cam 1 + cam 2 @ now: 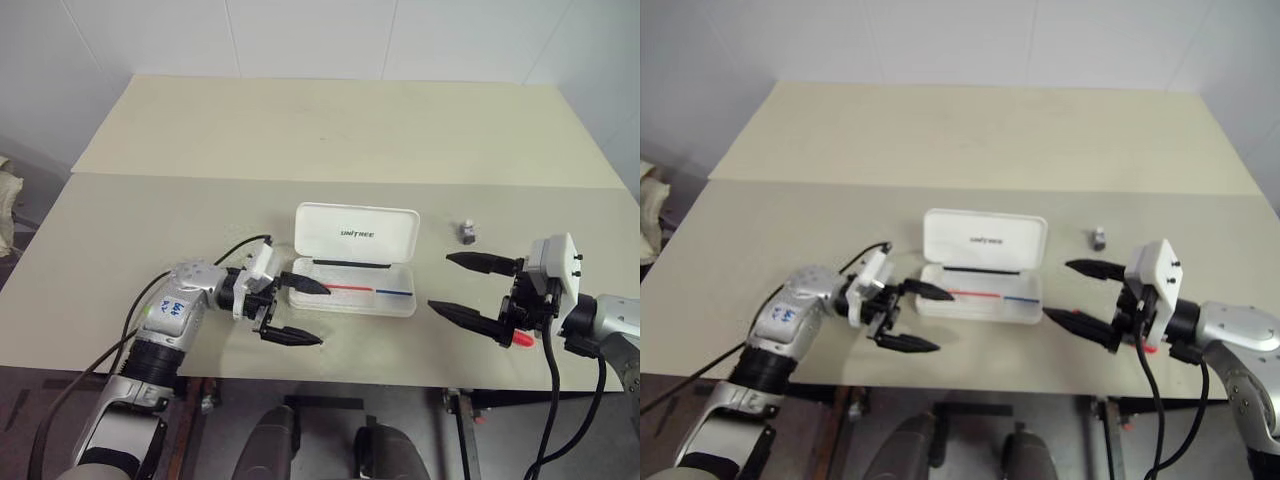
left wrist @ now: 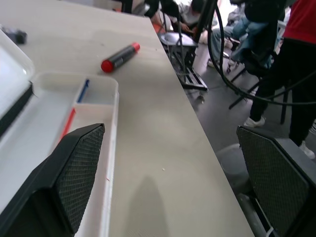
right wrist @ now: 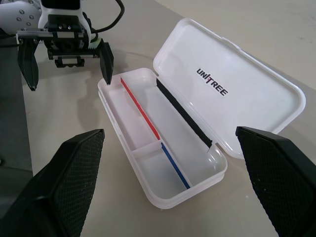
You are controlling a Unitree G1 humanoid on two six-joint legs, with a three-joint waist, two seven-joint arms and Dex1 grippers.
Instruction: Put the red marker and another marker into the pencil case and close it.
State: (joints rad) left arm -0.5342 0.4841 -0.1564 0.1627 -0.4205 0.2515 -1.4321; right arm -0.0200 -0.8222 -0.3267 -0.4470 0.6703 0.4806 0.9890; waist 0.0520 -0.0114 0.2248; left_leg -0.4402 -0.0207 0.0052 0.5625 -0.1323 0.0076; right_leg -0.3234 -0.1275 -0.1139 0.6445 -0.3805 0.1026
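The pencil case (image 1: 352,297) lies open in the middle of the near table, its white lid (image 3: 232,89) standing up at the back. The tray holds a red-and-blue stripe and a black strip along the hinge. My left gripper (image 1: 322,316) is open at the case's left end, with one finger over the tray's rim and the other off the case toward the table's front edge. My right gripper (image 1: 440,281) is open just right of the case, pointing at it. The red marker (image 2: 120,57) lies on the table beneath my right wrist, and its red end (image 1: 521,341) peeks out. Another marker is out of view.
A small grey object (image 1: 467,233) sits on the table behind my right gripper. The table's front edge (image 1: 400,382) runs close under both grippers. A second table (image 1: 330,125) adjoins at the back. Chairs and people's legs (image 2: 276,74) stand off the table's side.
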